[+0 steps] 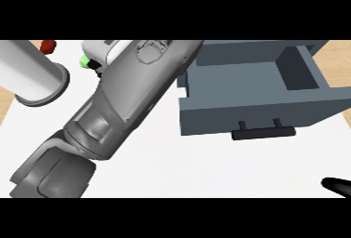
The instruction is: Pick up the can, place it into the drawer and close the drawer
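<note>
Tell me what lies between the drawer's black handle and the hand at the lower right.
Nothing does: the head view shows only bare white counter between the drawer handle and the right hand.

Grey left forearm (116, 102) lies diagonally across the white tabletop (205, 167), from lower left to the top edge. Blue-grey drawer (254, 100) is pulled open at right, its black handle (264, 132) on the near face. White cylinder (31, 72) at far left, small red thing (48, 46) just beside it, and a green bit (85, 62) against the forearm. Right hand (337, 186): only a black tip shows, lower right, well apart from the drawer.
</note>
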Controlling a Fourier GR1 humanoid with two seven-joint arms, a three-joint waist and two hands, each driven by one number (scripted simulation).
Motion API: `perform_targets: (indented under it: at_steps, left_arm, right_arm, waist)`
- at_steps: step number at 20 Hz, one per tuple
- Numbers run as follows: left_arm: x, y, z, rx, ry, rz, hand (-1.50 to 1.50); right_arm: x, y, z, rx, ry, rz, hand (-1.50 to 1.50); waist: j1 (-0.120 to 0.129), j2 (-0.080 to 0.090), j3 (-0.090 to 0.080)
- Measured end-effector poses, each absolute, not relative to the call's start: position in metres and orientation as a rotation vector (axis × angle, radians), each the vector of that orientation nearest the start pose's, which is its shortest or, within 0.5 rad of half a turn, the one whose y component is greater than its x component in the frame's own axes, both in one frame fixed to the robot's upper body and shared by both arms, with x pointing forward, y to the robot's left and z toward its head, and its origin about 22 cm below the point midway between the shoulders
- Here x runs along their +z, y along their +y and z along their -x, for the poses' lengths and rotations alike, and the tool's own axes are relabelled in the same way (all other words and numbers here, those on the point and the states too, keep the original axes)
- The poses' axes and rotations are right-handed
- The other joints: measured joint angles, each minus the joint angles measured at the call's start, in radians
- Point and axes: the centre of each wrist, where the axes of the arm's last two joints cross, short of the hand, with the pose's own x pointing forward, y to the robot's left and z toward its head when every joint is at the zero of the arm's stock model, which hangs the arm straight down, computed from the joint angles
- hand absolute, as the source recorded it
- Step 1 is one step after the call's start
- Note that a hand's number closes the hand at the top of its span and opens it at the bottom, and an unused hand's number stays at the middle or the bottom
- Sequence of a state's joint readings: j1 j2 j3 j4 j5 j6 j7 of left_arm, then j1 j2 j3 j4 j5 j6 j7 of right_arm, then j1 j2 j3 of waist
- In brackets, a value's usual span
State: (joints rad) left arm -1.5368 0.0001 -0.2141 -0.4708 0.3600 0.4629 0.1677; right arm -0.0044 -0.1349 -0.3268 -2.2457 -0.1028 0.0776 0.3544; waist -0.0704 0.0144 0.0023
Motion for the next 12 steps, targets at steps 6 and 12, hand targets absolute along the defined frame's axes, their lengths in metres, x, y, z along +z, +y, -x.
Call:
perform_targets:
  at_steps: [6,12]
  left_arm:
    - [0.2543,-0.0203,-0.4308,-0.191,-1.691,-0.043,-1.5]
    - [0.2512,-0.0193,-0.4343,-0.131,-1.706,-0.105,-1.5]
  right_arm:
    - [0.1709,-0.2928,-0.1847,-0.019,-1.913,0.245,-1.5]
    - [0.1729,-0.2915,-0.1874,-0.004,-1.914,0.239,-1.5]
  waist:
    - [-0.017,0.006,0.0]
    - [-0.031,0.01,0.001]
